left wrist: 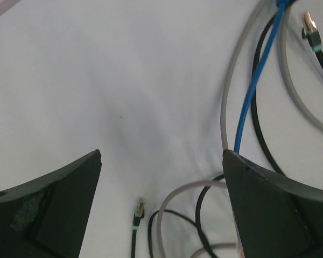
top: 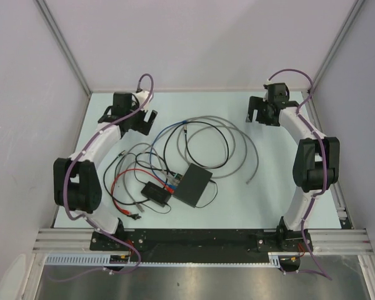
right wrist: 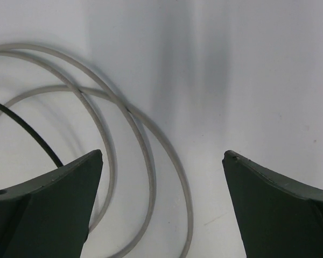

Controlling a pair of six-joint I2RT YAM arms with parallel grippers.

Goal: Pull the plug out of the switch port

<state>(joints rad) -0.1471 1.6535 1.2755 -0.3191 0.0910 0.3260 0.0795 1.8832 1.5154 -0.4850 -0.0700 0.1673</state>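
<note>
The dark grey switch [top: 195, 185] is lying near the middle of the table [top: 237, 209], with the switch port [top: 179, 182] on its left edge facing a smaller black box [top: 156, 192] and the plug [top: 173, 183] sitting in it. The left gripper [left wrist: 162, 155] is hovering at far left, jaws spread and empty, over bare table. The right gripper [right wrist: 162, 154] is hanging likewise released over a looped grey cable [right wrist: 134, 129].

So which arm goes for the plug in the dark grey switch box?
Left, likely. The plugged cables enter the flat dark grey switch box on its left edge, nearer the open left gripper; the open right gripper is off the opposite side.
</note>
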